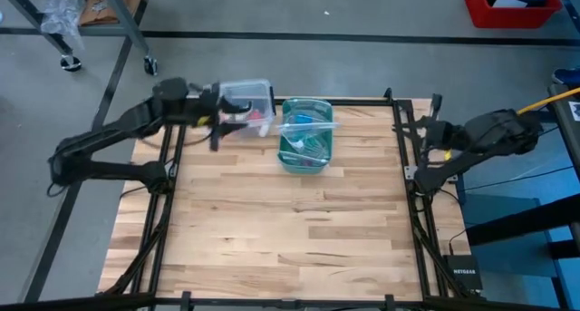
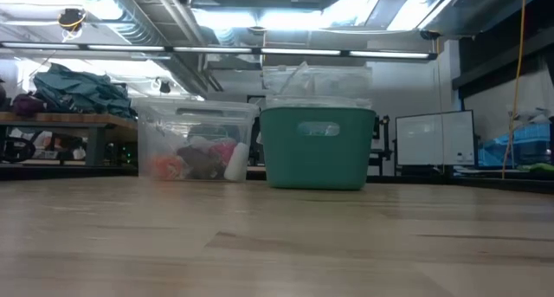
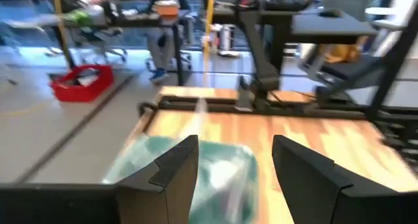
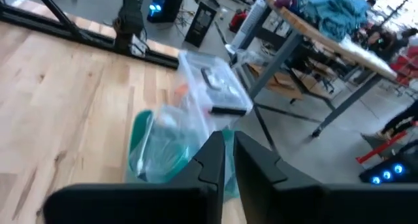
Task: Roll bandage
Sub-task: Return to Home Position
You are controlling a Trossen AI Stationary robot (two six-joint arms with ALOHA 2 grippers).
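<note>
Half-open left pincer point(image 3: 235, 145), with the green basket point(image 3: 140, 160) just ahead and below, should back away high, clear of its rim, while the nearly closed right pincer point(image 4: 228, 144) waits well aside.

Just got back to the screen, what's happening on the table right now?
Neither arm is holding anything. A teal-green plastic basket stands at the table's far edge with a transparent plastic bag in it, beside a clear plastic bin. The left gripper hangs open by the bin, facing the basket. The right gripper is slightly open and empty at the table's right edge. What looks like the blue bandage can be seen in the basket.
</note>
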